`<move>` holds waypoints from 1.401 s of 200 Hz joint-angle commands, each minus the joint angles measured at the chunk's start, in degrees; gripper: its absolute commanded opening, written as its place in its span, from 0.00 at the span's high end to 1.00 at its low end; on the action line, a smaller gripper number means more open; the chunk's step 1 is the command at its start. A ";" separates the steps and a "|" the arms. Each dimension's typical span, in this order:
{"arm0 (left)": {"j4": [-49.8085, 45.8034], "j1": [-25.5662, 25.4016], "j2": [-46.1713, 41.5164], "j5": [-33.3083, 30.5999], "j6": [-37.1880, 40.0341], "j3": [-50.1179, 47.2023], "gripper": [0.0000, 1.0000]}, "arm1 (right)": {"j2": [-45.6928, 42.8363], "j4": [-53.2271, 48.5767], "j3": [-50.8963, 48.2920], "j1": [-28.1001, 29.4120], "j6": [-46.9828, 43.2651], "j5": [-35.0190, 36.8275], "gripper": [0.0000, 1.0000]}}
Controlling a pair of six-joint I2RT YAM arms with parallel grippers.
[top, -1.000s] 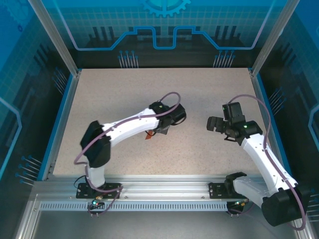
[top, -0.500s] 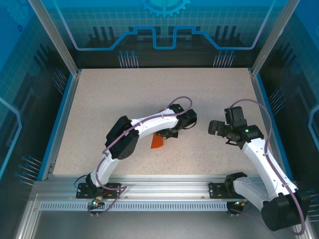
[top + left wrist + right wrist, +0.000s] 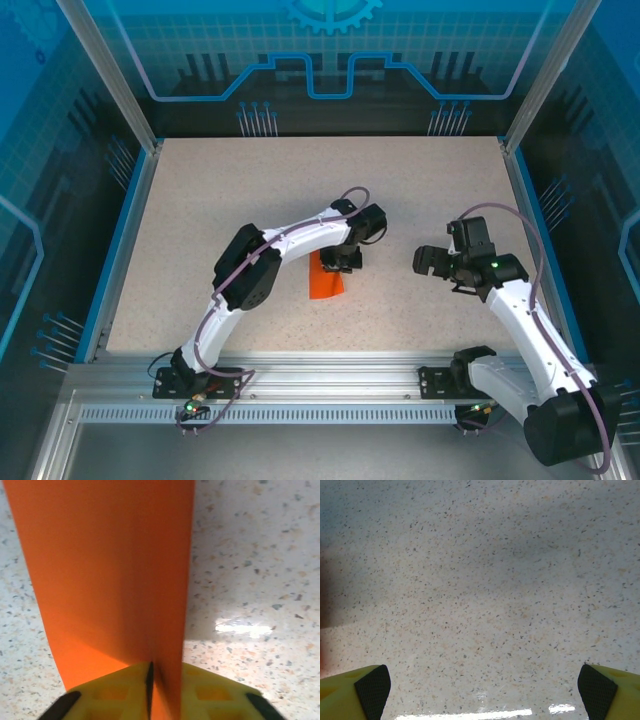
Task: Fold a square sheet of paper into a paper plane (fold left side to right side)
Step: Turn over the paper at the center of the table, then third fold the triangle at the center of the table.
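- Top external view: the square sheet of paper [image 3: 326, 282] lies near the middle of the worktop [image 3: 250, 190] as a narrow orange strip, at about 7 o'clock from the left fingers [image 3: 343, 263]. A second ago only a small orange tip showed from under the left arm [image 3: 290, 240]. The arm has since swung its wrist toward 3 o'clock, and most of the strip now shows.
- Same view: the right fingers [image 3: 424, 260] hang at 3 o'clock from the paper, well apart from it, spread wide and empty, much as they were a second ago.
- Left wrist view: the orange paper [image 3: 110, 570] runs from 12 o'clock down between the yellow fingers [image 3: 110, 697], which stand close together around its near end. I cannot tell whether they pinch it or have just let go.
- Right wrist view: the two yellow fingers [image 3: 350, 690] sit at the far corners over bare speckled worktop [image 3: 480, 580], fully apart.
- Judgement: the left-to-right fold looks laid over, and the narrow strip suggests it needs pressing flat before the next crease.
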 commanded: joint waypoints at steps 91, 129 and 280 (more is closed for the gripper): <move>26.16 7.68 -24.11 21.08 8.12 -21.81 0.42 | 3.39 10.14 -2.73 0.67 3.15 -17.47 0.08; 33.75 15.87 -30.12 27.81 9.24 -32.38 0.42 | 10.72 17.46 -2.97 6.99 8.47 -19.94 0.24; 42.00 25.17 -27.26 42.10 9.98 -47.44 0.42 | 54.32 27.82 25.19 18.74 11.97 -20.01 0.49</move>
